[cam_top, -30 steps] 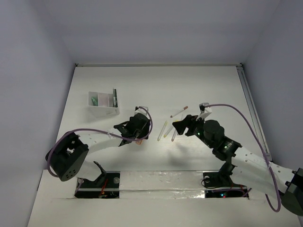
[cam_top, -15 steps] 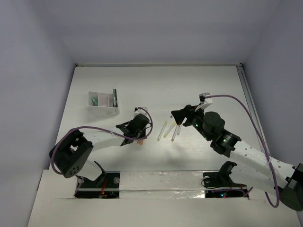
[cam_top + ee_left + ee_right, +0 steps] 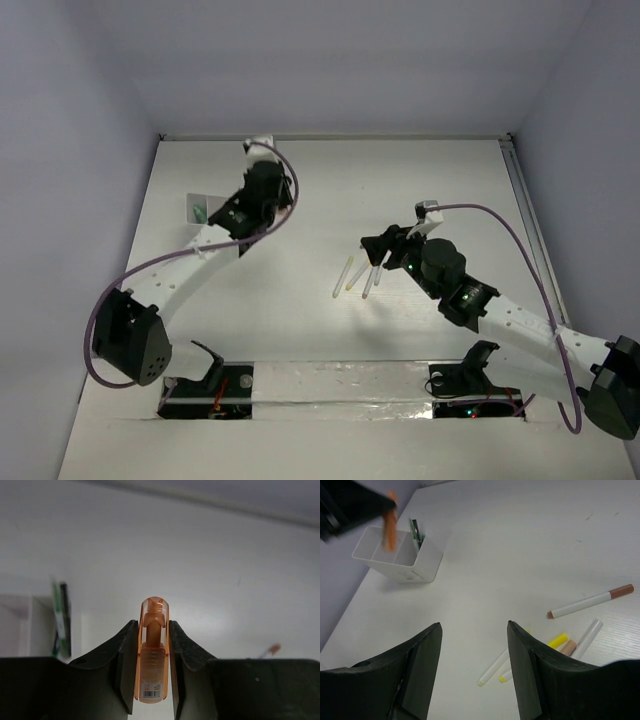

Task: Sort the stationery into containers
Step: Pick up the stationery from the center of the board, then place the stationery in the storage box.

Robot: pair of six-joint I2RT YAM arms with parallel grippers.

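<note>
The orange marker (image 3: 151, 675) is pinched upright between the narrow jaws of the left gripper (image 3: 152, 630). It hangs to the right of the white container (image 3: 420, 565) near the worktop's (image 3: 400, 180) left edge, where a green pen (image 3: 415, 530) stands in 1 end compartment. Toward the worktop's middle lie several loose pens (image 3: 590, 601), white, yellow-tipped and brown-capped. They lie below the right gripper (image 3: 474, 625), whose jaws gape wide and hold nothing.

The marker (image 3: 153, 650) was glossy, translucent orange plastic, with a small printed label that looked like paper at its lower end. The jaws of the left gripper (image 3: 153, 626) were smooth, matt black plastic. The tray (image 3: 427, 562) was white plastic with a faint sheen. The pens (image 3: 590, 601) had smooth white plastic barrels. The counter (image 3: 520, 540) was white and matt.
</note>
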